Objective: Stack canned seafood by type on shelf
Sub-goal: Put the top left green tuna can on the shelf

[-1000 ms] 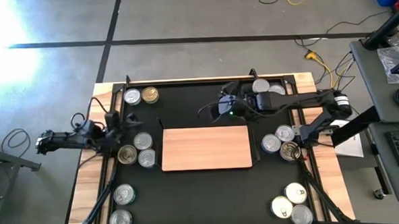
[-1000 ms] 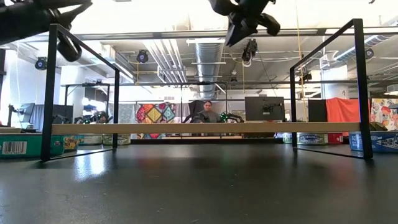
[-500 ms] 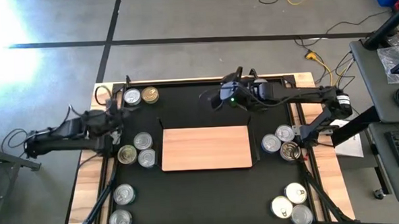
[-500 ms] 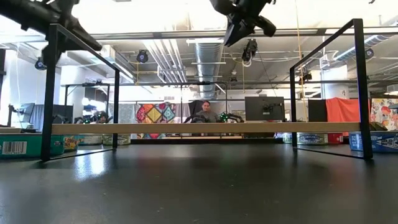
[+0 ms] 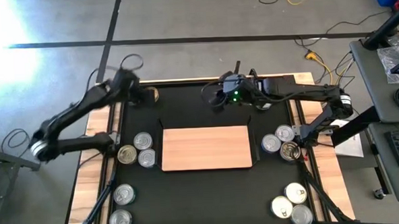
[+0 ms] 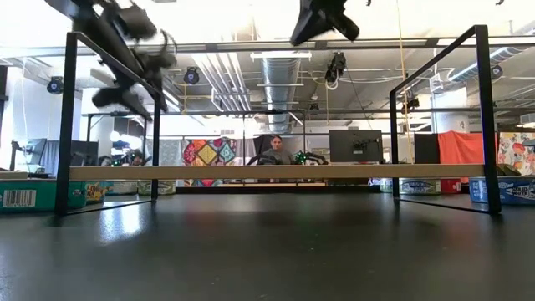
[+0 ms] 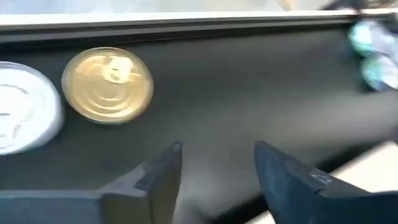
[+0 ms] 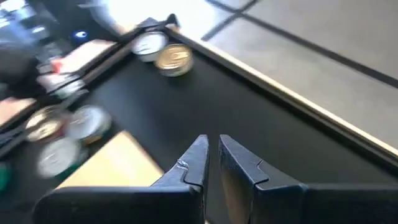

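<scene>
Figure. Overhead, table-height and two wrist views of one moment in sorting tins onto a shelf.

We see the left end effector [image 7: 214, 168] over the far left corner of the black mat [image 5: 209, 186], its two fingers parted by a clear gap and holding nothing. Just ahead of it lie a gold-topped tin [image 7: 107, 84] and, touching that tin's side, a silver-topped tin [image 7: 22, 115]. The right end effector [image 8: 212, 158] hangs above the far edge of the mat, beyond the shelf [image 5: 206, 148]; its fingers stand almost together and grip nothing. The same corner pair of tins lies well ahead of it.

The shelf, a light wooden board, sits in the middle of the mat, nearer to us than both end effectors, and we see no tin on it. The remaining tins lie in small groups on the mat either side of the board: one cluster [image 5: 136, 149] close to the left arm's base, another [image 5: 280, 141] under the right forearm, and more at the two near corners.

We judge each tin to be rigid, fairly light and not fragile, but smooth-walled and liable to slip. The sound hold is across the round side wall, fingers on opposite sides and low enough to clear the rim; the flat lid offers no purchase.
</scene>
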You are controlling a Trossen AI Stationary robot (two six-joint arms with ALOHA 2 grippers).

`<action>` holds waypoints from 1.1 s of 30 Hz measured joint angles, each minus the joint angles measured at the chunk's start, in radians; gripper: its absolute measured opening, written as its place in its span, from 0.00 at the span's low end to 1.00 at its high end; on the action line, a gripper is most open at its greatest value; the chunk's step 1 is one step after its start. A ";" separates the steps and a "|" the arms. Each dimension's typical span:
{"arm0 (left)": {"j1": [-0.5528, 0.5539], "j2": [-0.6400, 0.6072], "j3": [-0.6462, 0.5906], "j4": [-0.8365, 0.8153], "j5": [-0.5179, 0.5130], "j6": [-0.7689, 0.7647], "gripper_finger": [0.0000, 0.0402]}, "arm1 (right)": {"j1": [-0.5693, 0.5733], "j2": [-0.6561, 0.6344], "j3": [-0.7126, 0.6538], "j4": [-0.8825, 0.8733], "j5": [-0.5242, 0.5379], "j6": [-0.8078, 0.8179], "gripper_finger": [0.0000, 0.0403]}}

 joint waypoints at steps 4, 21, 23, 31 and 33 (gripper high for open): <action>0.135 0.190 0.093 -0.003 0.085 0.097 0.57 | 0.017 -0.014 0.039 -0.027 -0.025 -0.037 0.07; 0.194 0.653 0.375 -0.164 -0.152 0.299 0.44 | 0.036 -0.059 0.102 -0.255 -0.022 -0.115 0.07; 0.193 0.698 0.389 -0.190 -0.127 0.298 0.37 | 0.036 -0.064 0.102 -0.273 -0.022 -0.115 0.07; 0.192 0.770 0.393 -0.168 -0.129 0.267 0.02 | 0.036 -0.070 0.102 -0.293 -0.022 -0.115 0.07; 0.192 0.774 0.392 -0.168 -0.131 0.262 0.03 | 0.036 -0.070 0.102 -0.293 -0.022 -0.119 0.07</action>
